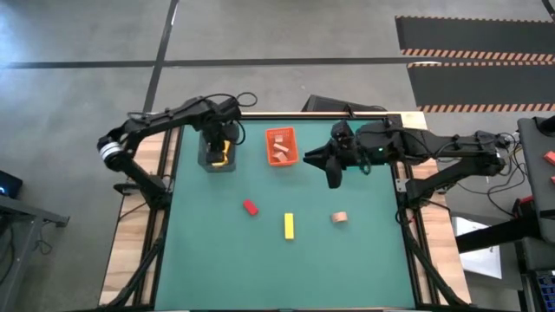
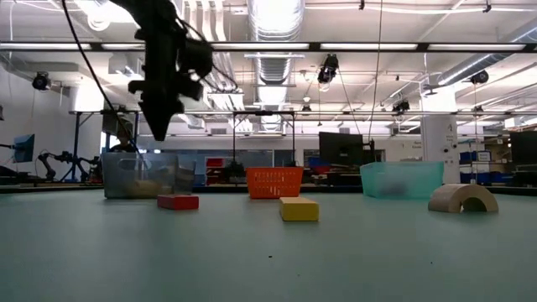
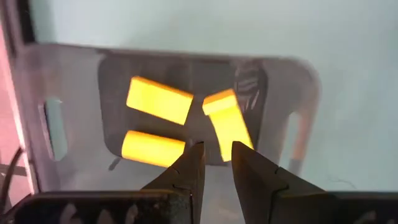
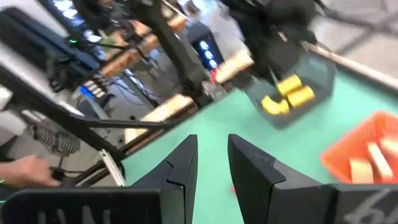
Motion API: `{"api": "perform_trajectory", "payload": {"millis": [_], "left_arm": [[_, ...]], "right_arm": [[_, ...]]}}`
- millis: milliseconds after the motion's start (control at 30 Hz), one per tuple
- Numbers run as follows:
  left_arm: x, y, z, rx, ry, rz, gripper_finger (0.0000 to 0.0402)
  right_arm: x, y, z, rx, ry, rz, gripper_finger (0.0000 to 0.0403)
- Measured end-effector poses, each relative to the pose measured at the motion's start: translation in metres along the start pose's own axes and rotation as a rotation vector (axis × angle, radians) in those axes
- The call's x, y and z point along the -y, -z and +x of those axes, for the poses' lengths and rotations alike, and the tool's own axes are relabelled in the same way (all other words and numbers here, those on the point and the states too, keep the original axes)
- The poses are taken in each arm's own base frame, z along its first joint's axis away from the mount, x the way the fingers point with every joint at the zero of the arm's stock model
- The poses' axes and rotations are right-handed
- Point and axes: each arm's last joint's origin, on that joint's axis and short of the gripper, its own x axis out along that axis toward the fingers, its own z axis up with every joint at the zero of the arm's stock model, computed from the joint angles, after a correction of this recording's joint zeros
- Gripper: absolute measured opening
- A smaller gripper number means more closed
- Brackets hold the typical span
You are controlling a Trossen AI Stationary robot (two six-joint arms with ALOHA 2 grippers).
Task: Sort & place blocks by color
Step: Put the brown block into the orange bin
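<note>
Left wrist view shows my left tool (image 3: 214,163) released, empty over three yellow blocks (image 3: 158,99) in the grey tray (image 3: 298,112); descending could knock them. Right tool (image 4: 208,168) is parted, empty.

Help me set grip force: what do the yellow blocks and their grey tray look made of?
Yellow blocks: probably painted wood or hard plastic, judging by even matte colour and crisp edges. Grey tray: likely translucent smoky plastic, since the table shows through its walls and moulded handle slots.
</note>
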Motion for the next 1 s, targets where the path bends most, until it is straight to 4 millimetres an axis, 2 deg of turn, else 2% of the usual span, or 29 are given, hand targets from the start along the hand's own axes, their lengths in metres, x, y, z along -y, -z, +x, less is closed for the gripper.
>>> {"api": "perform_trajectory", "payload": {"millis": [200,400,500,633,800,1000], "left_arm": [[0.027,0.001,-0.035,0.152,-0.049,-0.084,0.0063],[0.053,0.002,-0.063,0.344,-0.056,-0.212,0.0063],[0.061,0.004,-0.074,0.423,-0.044,-0.268,0.0063],[0.07,0.005,-0.087,0.529,-0.012,-0.368,0.0063],[0.081,0.01,-0.098,0.592,0.035,-0.444,0.0063],[0.092,0.012,-0.105,0.633,0.074,-0.469,0.0063]], "right_arm": [[0.011,0.021,0.02,-0.165,0.141,0.168,0.0079],[0.03,0.056,0.036,-0.488,0.367,0.235,0.0079],[0.039,0.073,0.04,-0.674,0.455,0.162,0.0079],[0.044,0.091,0.044,-0.9,0.458,-0.05,0.008],[0.043,0.111,0.049,-1.075,0.293,-0.288,0.0091],[0.043,0.14,0.056,-1.134,0.095,-0.466,0.0125]]}}
